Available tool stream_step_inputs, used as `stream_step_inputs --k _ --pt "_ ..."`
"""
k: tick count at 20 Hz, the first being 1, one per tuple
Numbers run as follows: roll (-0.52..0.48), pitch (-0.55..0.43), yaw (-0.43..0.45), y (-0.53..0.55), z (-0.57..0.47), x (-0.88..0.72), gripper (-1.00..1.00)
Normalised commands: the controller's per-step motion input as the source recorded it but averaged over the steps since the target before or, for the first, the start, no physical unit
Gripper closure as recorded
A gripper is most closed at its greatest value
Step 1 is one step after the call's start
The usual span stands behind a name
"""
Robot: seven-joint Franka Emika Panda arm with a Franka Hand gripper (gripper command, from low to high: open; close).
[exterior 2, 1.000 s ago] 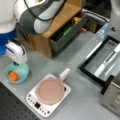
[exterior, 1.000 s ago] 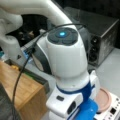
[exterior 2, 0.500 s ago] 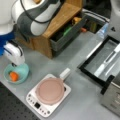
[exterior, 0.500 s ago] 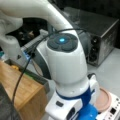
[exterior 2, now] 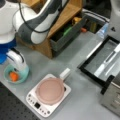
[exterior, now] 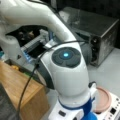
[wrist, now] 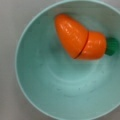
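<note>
Gripper fingertips hidden in both front views, absent from wrist view; can't tell how far open or whether holding anything. Arm blocks much of front view, pink pan partly covered. Toy carrot lies in teal bowl, toward upper right, green stub near rim. In a front view carrot just left of gripper, bowl under it. Pan sits on white hotplate, right of bowl.

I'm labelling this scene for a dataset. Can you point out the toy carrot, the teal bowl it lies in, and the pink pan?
toy carrot (wrist: 80, 41): wrist view, on its orange body.
teal bowl (wrist: 27, 82): wrist view, on its bare inner wall.
pink pan (exterior 2: 50, 90): a front view, on its middle.
</note>
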Motion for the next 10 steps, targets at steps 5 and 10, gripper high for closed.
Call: stream_step_inputs --k 5,10 --pt "0.226 0.008 -0.014 -0.32 -0.04 0.21 -1.00" --pt "0.233 -0.002 0.004 -0.35 -0.04 0.14 -1.00"
